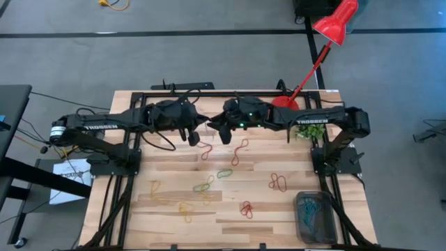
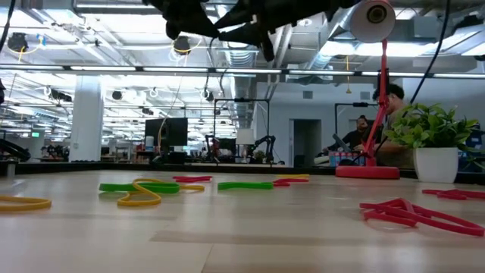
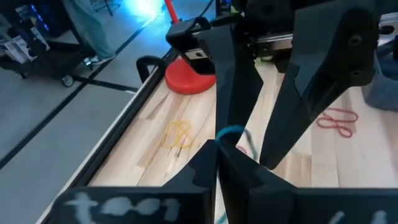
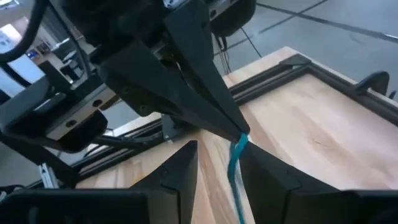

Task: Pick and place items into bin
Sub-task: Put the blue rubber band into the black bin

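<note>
My left gripper (image 1: 193, 139) is raised off the wooden table (image 1: 279, 216) near its far middle, fingers pinched fully together on a thin blue band (image 3: 231, 132). In the left wrist view the band curls out between my two closed fingertips, and the right wrist view shows the same band (image 4: 236, 163) hanging as a blue strand from their tip. My right gripper (image 1: 226, 134) faces the left one at close range, also held above the table. Its two fingers (image 4: 177, 163) stand apart, one on either side of the hanging strand; I cannot tell whether they touch it.

The bin (image 1: 315, 217) sits at the near right corner of the table, well apart from both grippers, with a tangle of bands already inside.

Loose bands lie scattered on the tabletop: a red one (image 1: 240, 150) just below my right gripper, another red one (image 1: 205, 149) under my left, a green one (image 1: 224, 173) at mid-table, green and yellow ones (image 1: 203, 186) beside it, a yellow one (image 1: 155, 190) to the left, a yellow one (image 1: 185, 211) near the front, a red one (image 1: 247, 208) toward the front, and a red one (image 1: 278, 183) nearer the bin.

A red lamp (image 1: 336, 21) leans over the far right edge, beside a potted plant (image 1: 310, 130).
</note>
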